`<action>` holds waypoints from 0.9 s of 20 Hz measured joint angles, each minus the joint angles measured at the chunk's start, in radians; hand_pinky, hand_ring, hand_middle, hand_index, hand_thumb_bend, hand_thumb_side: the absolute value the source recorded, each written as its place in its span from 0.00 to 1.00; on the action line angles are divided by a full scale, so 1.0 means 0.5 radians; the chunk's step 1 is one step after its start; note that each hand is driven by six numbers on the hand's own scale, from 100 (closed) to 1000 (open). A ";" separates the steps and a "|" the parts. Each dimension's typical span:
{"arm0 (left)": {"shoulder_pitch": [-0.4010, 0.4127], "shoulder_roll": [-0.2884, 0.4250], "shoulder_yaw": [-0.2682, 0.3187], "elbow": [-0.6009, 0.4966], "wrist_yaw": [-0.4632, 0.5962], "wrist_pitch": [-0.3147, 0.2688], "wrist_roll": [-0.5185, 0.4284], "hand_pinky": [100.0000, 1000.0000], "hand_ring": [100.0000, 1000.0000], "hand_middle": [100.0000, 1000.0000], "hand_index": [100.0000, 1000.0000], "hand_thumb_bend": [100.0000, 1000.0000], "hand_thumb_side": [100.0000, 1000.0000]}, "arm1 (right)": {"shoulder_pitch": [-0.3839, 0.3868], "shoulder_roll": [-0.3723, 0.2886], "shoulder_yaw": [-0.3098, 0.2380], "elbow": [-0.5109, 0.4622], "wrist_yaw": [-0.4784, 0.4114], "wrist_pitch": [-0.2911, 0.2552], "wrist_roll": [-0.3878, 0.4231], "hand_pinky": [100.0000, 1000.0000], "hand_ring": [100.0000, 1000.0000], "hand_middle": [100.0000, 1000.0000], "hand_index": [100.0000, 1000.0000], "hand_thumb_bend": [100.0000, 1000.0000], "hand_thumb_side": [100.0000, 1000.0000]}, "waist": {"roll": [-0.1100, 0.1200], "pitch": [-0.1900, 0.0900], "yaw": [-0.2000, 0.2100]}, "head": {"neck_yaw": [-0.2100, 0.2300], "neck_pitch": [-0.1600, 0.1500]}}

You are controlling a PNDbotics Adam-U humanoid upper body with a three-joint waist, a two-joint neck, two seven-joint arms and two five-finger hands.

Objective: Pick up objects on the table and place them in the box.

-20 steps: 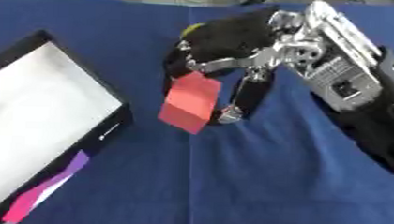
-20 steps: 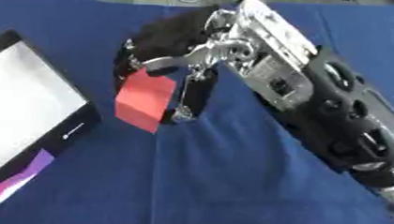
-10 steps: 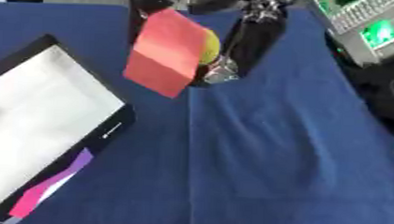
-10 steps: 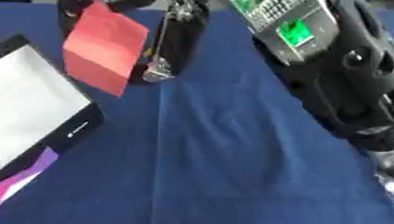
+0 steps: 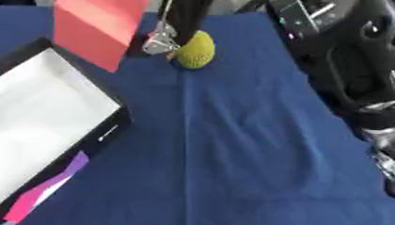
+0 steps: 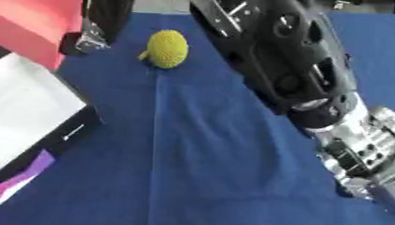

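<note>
Though the right hand (image 5: 173, 24) was mostly cut off by the top edge, dark fingers (image 6: 101, 17) with a silver tip showed beside the red block (image 5: 98, 24), which was held up in the air over the far corner of the box (image 5: 35, 127). Fingers looked curled against the block, gripping it, with one fingertip showing against its right side. Block's top was cropped too; it looked flat-faced, matte, boxy, with a lighter and a darker red side.

Right arm (image 6: 293, 70) filled the right side, black glossy casing with silver joint parts lower down; small markings on it were too blurred to read. Left hand showed in neither view.

Box lay at the left, partly cut by the frame edge: black rim, plain white inside, tilted in view. Small white mark on the rim (image 5: 108, 132), unreadable. Purple and pink strip (image 5: 46, 191) along the box's near outer edge, what it was unclear.

Yellow ball (image 6: 167, 48) sat on the table (image 5: 248, 172), bumpy knitted-looking surface, roundish, just beside the silver fingertip, well apart from the box. Table covered in blue cloth with a faint crease running down the middle.
</note>
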 measured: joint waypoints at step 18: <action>-0.101 -0.100 -0.049 0.152 0.003 0.012 -0.064 0.80 0.79 0.75 0.87 0.68 0.61 | 0.051 0.264 0.016 0.280 0.346 0.269 -0.382 0.82 0.64 0.52 0.61 0.03 0.00 | -0.037 -0.015 0.139 | -0.120 -0.003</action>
